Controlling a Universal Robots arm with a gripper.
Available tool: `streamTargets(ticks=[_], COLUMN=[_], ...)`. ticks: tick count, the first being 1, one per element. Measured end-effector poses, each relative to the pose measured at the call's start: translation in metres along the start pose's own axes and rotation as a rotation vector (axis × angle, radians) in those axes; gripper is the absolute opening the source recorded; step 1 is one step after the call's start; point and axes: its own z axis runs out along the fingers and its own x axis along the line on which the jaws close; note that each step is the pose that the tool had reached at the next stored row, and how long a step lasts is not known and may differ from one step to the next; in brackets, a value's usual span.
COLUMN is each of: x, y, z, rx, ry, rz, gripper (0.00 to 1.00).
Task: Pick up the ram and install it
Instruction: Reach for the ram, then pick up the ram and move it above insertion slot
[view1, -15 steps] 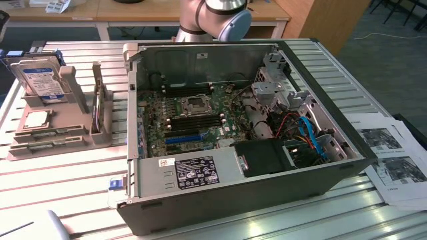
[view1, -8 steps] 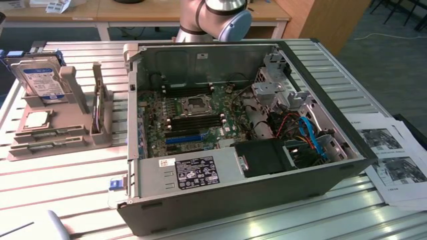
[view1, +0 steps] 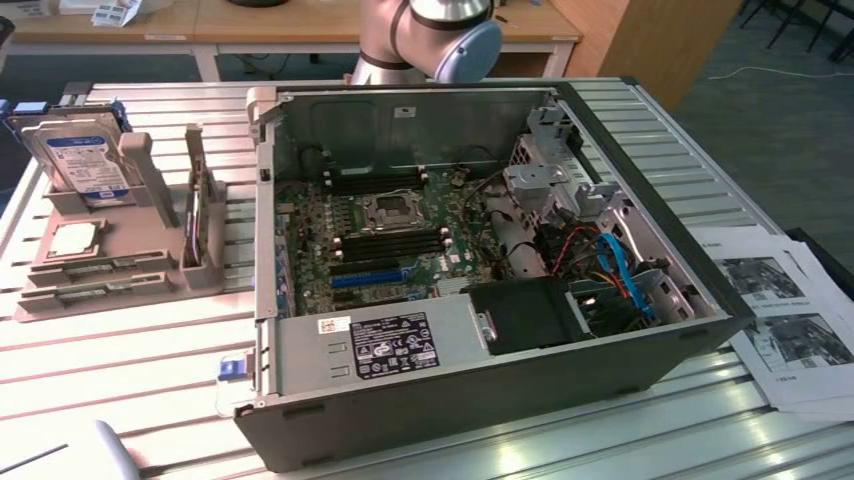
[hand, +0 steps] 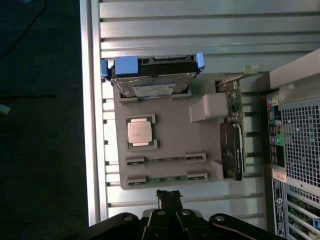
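Exterior view first: the silver-grey robot arm (view1: 427, 35) hangs over the far edge of the slatted metal bench (view1: 120, 370), behind the open dark-grey computer case (view1: 467, 400) that lies on its side mid-bench. Inside, on the green motherboard (view1: 387, 225), the long black memory slots (view1: 400, 241) flank the processor socket, and as far as I can judge they look unfilled, so nothing is installed. Over by the bench edge on the exterior view's left sits the grey moulded parts tray (view1: 114, 285). In the tray's outermost groove lies the ram (view1: 94, 294), a long, narrow green circuit-board stick, on its long edge in its cradle. Now the wrist view, looking straight down on that tray (hand: 170, 127): the silver hard drive in its blue carrier (hand: 152, 82) at one end, then the square metal-capped processor chip (hand: 140, 132), then a second green stick (hand: 165, 160), and last the ram (hand: 167, 178) along the tray's edge. The black two-fingered tool (hand: 170, 196) hovers just off that edge, nearest the ram but clear of it. Its fingertips sit pressed together with nothing between them, clenched and empty-handed. My read: this is the very opening of the job. The approach is lined up, the pick is not made, and the whole install is left to do.
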Motion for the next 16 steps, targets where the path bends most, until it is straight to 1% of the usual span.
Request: streamTargets(ticks=[5,7,16], x=[0.002,0.003,0.003], y=[0.0120,0.0151,0.0151], z=[0.0010,0.0012,0.0020], rx=[0.0000,0.0000,0.0001], ry=[-0.0002,-0.0002,-0.0002], rz=[0.003,0.004,0.004], gripper=[0.10,0.10,0.10])
